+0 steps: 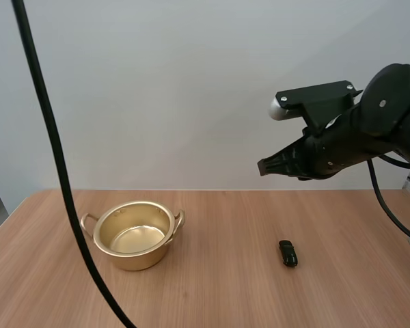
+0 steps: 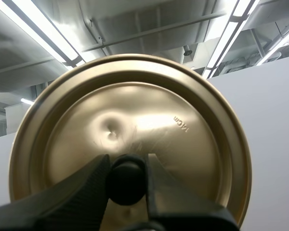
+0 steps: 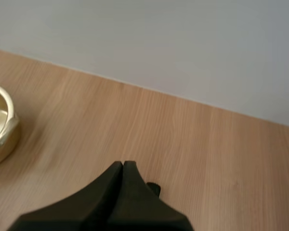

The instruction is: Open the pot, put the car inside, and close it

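Observation:
A gold pot (image 1: 134, 235) stands uncovered on the left half of the wooden table, nothing inside it. Its gold lid (image 2: 135, 130) is held up in the air, my left gripper (image 2: 126, 178) shut on the black knob (image 2: 126, 184). A small black toy car (image 1: 288, 253) lies on the table right of centre. My right gripper (image 1: 262, 167) hangs high above the table, a little left of the car, fingers shut together on nothing. In the right wrist view the shut right gripper (image 3: 123, 165) covers most of the car (image 3: 154, 188), and the pot's rim and handle (image 3: 2, 130) sit nearby.
The wooden table (image 1: 219, 294) has bare room between the pot and the car and along its front. A plain wall rises behind the table's far edge.

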Robot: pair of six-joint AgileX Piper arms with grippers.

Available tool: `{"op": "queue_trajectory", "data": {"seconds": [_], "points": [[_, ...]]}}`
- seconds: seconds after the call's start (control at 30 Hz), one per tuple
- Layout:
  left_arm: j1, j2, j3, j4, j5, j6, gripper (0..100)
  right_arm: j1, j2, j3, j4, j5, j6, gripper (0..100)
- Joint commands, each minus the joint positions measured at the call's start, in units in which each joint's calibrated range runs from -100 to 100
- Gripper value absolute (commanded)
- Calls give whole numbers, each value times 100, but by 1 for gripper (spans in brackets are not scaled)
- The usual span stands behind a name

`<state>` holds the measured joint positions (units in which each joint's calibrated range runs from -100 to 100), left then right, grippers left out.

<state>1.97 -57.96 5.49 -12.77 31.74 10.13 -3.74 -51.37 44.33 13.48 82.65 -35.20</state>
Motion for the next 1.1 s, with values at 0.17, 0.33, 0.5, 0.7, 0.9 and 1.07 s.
{"op": "queue_trajectory", "data": {"seconds": [0.17, 0.33, 0.5, 0.7, 0.9, 1.07], "points": [[1, 1, 3, -2, -206, 74, 0, -2, 2640, -12, -511, 625, 43, 0], [1, 15, 3, -2, -406, 88, 0, -2, 2969, -12, -778, 567, 83, 0], [1, 24, 3, -2, -442, 99, 0, -2, 3168, 4, -937, 316, 83, 0], [1, 60, 3, -2, -529, 110, 0, -2, 3489, 16, -975, 302, 83, 0], [1, 95, 3, -2, -548, 110, 0, -2, 3494, 16, -975, -193, 83, 47], [1, 109, 3, -14, -628, 110, 0, -2, 3494, 16, -975, -422, 83, 62]]}}
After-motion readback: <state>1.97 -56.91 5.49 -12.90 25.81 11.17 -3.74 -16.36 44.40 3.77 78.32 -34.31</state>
